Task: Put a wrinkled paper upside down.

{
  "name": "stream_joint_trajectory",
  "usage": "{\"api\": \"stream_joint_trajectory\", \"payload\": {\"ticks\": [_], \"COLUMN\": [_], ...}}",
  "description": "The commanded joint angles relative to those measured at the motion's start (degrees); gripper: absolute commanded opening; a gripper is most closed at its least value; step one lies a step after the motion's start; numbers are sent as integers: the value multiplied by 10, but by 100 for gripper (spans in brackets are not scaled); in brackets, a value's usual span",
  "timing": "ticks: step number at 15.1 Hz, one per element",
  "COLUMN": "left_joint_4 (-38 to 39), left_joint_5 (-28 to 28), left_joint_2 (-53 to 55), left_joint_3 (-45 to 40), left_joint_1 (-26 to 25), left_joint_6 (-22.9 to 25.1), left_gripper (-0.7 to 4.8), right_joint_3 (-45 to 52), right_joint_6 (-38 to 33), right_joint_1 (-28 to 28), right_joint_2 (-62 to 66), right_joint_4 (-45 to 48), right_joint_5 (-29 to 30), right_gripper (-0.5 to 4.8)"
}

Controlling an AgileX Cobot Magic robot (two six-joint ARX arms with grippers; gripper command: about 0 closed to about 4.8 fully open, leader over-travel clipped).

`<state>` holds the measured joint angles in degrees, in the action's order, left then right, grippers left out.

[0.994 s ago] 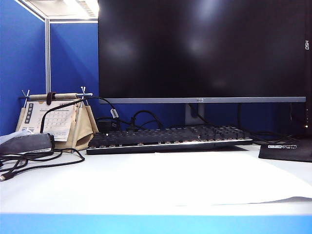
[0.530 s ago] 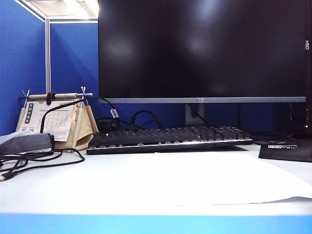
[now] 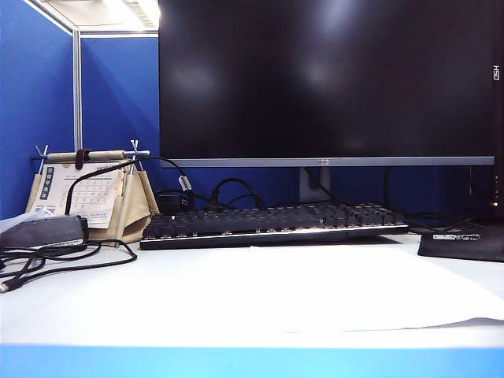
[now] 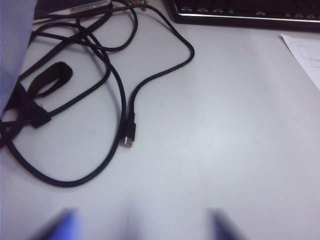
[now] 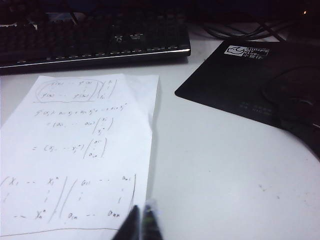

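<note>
The wrinkled paper [image 3: 362, 291] lies flat on the white desk in front of the keyboard, its right near corner slightly curled up. In the right wrist view the paper [image 5: 85, 155] shows handwritten formulas facing up. My right gripper [image 5: 142, 222] is shut, its dark fingertips together over the sheet's near edge by its corner; nothing shows between them. A corner of the paper [image 4: 306, 55] shows in the left wrist view. My left gripper [image 4: 145, 227] is open over bare desk, its blurred fingertips [image 4: 67, 225] wide apart. Neither gripper shows in the exterior view.
A black keyboard [image 3: 276, 222] and a large monitor [image 3: 327, 79] stand behind the sheet. A black mouse pad [image 5: 250, 80] lies to its right. Loose black cables [image 4: 90, 100] and a desk calendar [image 3: 90, 193] are on the left.
</note>
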<state>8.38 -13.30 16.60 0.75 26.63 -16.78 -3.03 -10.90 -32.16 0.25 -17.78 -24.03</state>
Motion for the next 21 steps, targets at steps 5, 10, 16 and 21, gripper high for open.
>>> {"api": "stream_joint_trajectory", "payload": {"ticks": [5, 10, 16, 21], "left_joint_4": [9, 9, 9, 9], "left_joint_5": [-2, 1, 0, 0], "left_joint_2": [0, 0, 0, 0], "left_joint_3": [-2, -2, -2, -2], "left_joint_1": [0, 0, 0, 0], "left_joint_6": [-2, -2, -2, -2], "left_gripper": [-5, -5, -5, -5], "right_joint_3": [3, 3, 3, 3], "right_joint_6": [0, 0, 0, 0], "right_joint_1": [-1, -1, -1, -1], "right_joint_2": [-1, -1, -1, -1], "right_joint_4": [0, 0, 0, 0], "right_joint_5": [10, 10, 10, 10], "right_gripper": [-6, -6, -6, -6]}}
